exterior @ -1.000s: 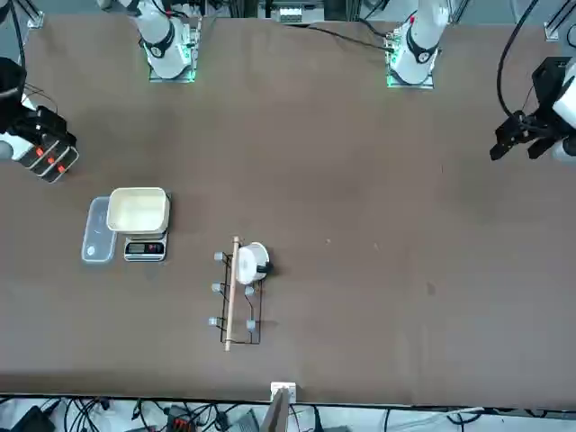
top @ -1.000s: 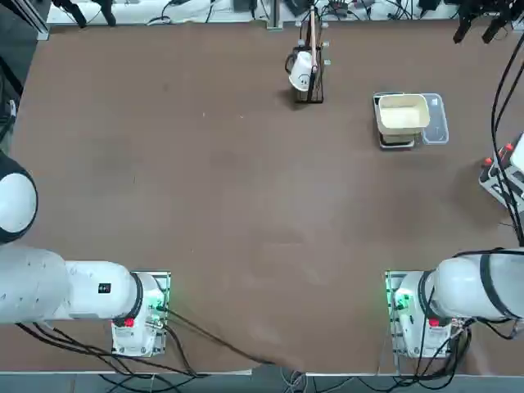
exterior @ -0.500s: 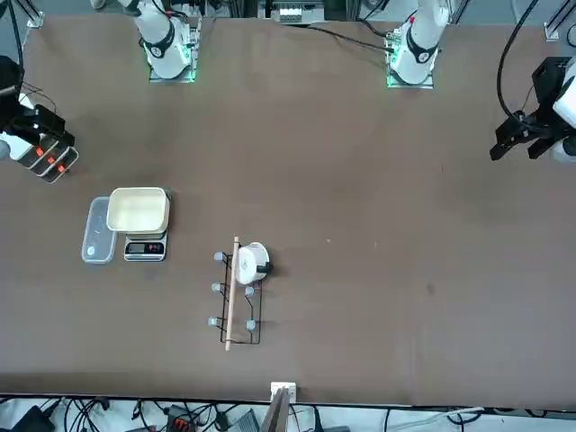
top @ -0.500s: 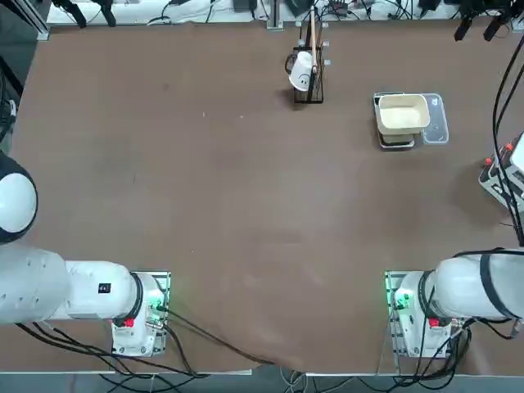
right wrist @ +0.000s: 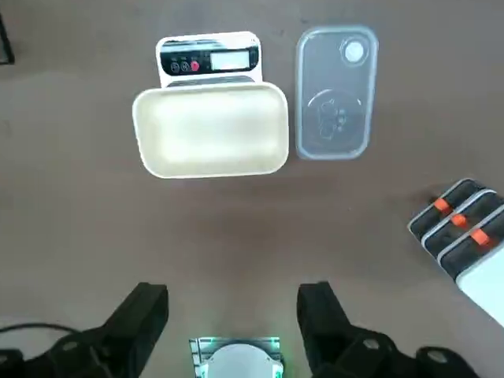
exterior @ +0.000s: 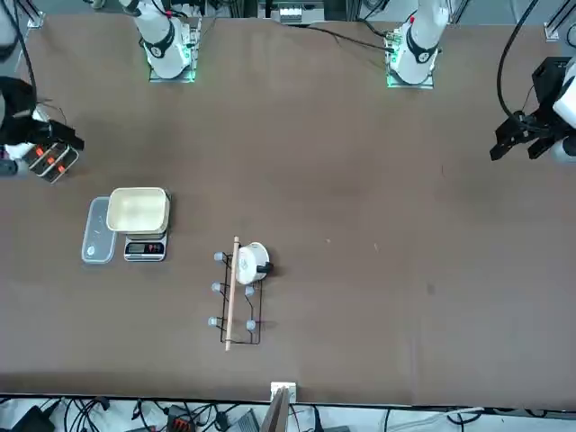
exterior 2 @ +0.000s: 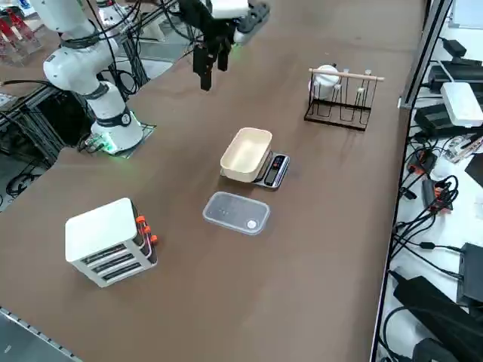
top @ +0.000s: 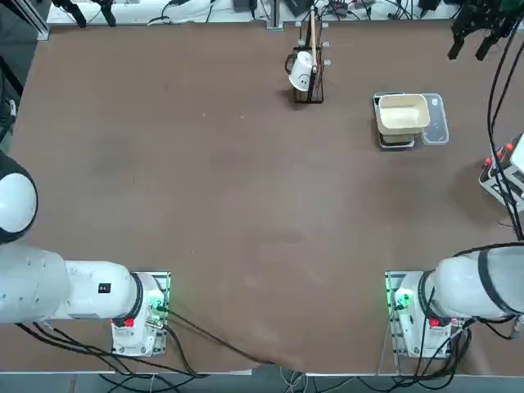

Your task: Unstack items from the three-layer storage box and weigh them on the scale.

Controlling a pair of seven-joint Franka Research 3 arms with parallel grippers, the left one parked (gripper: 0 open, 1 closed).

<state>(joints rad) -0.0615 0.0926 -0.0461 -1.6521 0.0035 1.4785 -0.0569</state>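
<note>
**Right hand high and empty; scale and storage box untouched**

Top view: I count one scale point(top: 399, 123) toward the far right of the brown worktop point(top: 205, 188), a cream rounded-square tray point(top: 402, 113) sitting on its dark base, and one translucent plate point(top: 436, 121) touching the tray's right side. One dark cup stand point(top: 310, 61) with one white cup point(top: 301, 70) stands well to the left of it. The storage box point(top: 505, 172) shows only as a pale edge with red tabs at the right border. My right hand point(top: 475, 37) hangs dark at the far right corner.

Front view: the same single scale point(exterior: 144, 243) with its display facing this camera, the plate point(exterior: 96, 231) beside it, and the box point(exterior: 49, 160) well apart, near the picture's left edge.

Right side view: the box point(exterior 2: 109, 241) is a pale grey-white block of three stacked drawers, each with one red tab. The plate point(exterior 2: 236, 213) lies between box and scale point(exterior 2: 272, 170); I see one small white roundish piece point(exterior 2: 250, 223) on it.

Right wrist view: the two black fingers point(right wrist: 146, 311) of my hand point(right wrist: 233, 315) stand spread wide with nothing between them, high above the worktop. Tray point(right wrist: 210, 138), plate point(right wrist: 334, 94) and three red tabs of the box point(right wrist: 465, 236) all show beyond them.
</note>
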